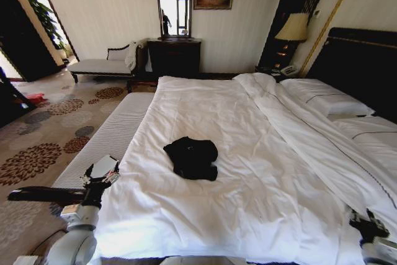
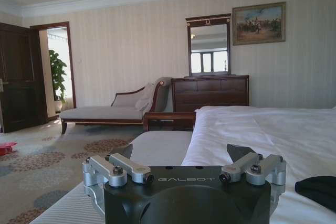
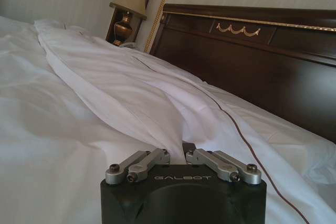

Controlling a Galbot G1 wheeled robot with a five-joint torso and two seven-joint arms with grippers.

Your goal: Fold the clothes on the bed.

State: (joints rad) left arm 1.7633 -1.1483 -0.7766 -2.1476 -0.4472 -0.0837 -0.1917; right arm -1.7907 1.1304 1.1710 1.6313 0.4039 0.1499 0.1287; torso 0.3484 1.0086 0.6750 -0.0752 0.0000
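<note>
The clothes [image 1: 192, 157] lie as a crumpled black heap in the middle of the bed [image 1: 260, 122], on its white duvet. My left gripper [image 1: 102, 172] hovers open at the bed's near left edge, over the striped bench, well short of the heap. In the left wrist view its fingers [image 2: 128, 151] stand spread wide, and a corner of the black clothes [image 2: 317, 190] shows on the duvet [image 2: 262, 129] beyond. My right gripper [image 1: 369, 224] sits at the bed's near right corner, far from the heap. In the right wrist view the right gripper [image 3: 177, 155] is shut on a fold of the white duvet [image 3: 63, 108].
A striped padded bench [image 1: 108, 138] runs along the bed's left side. Patterned carpet [image 1: 43, 128] lies beyond it. At the far wall stand a pale chaise [image 1: 102, 65] and a dark dresser with mirror [image 1: 173, 54]. Pillows [image 1: 325, 97], dark headboard [image 3: 252, 56] and lamp [image 1: 293, 28] are at right.
</note>
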